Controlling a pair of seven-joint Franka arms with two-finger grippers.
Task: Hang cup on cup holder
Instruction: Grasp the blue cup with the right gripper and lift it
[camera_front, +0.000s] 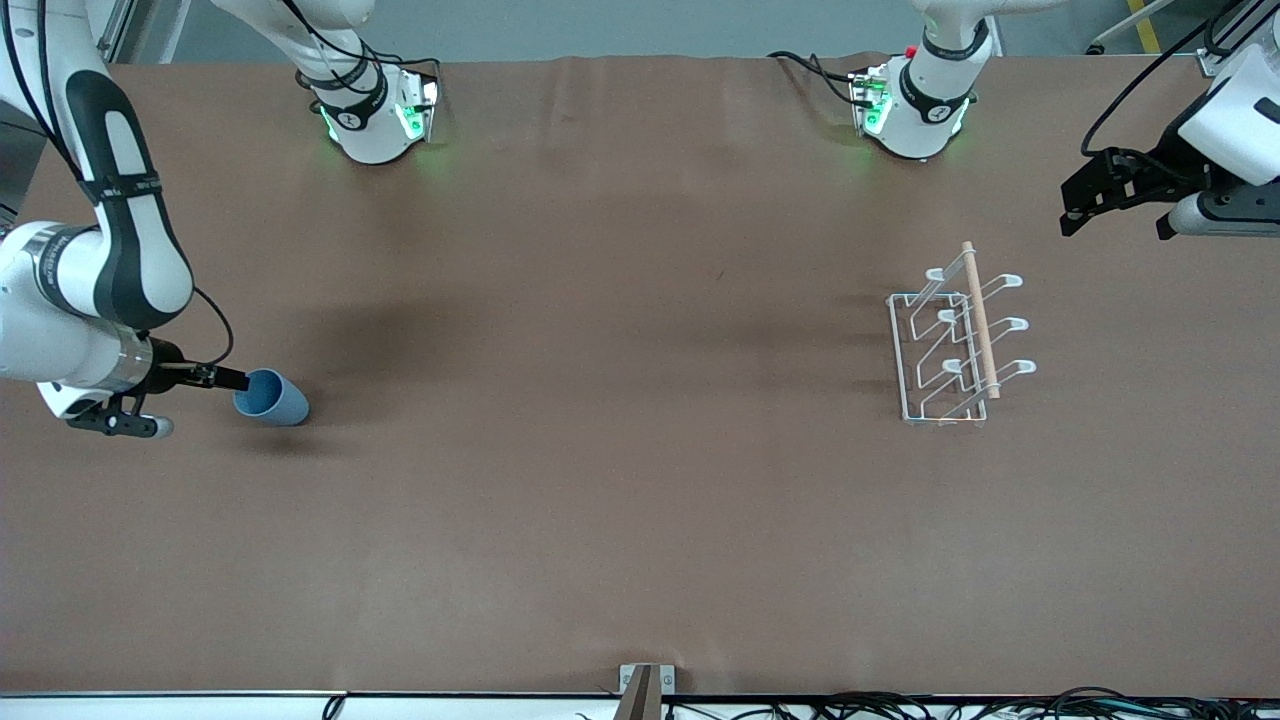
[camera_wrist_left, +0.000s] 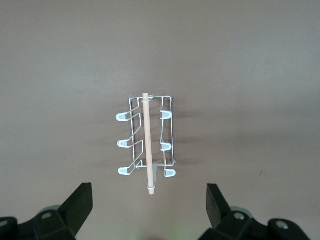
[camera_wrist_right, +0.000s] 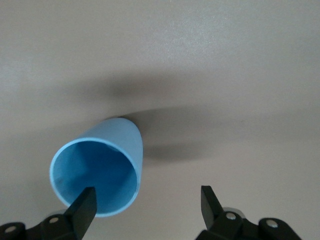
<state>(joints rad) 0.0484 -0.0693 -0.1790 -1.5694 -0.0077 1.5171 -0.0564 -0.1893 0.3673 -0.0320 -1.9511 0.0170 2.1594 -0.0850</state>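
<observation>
the cup (camera_front: 272, 398) stands upright on the counter (camera_front: 600, 500) at the right arm's end, its mouth toward the right hand (camera_wrist_right: 147, 210), whose wide-open fingers straddle the rim, one inside. the left hand (camera_wrist_left: 150, 207) waits wide open, empty, above the cup holder (camera_front: 958, 340).

A high camera faces me across the table (camera_front: 620, 500). My left wrist looks down from well above the cup holder (camera_wrist_left: 146, 144); my right wrist sits close to the cup (camera_wrist_right: 100, 170). The front view shares both.
</observation>
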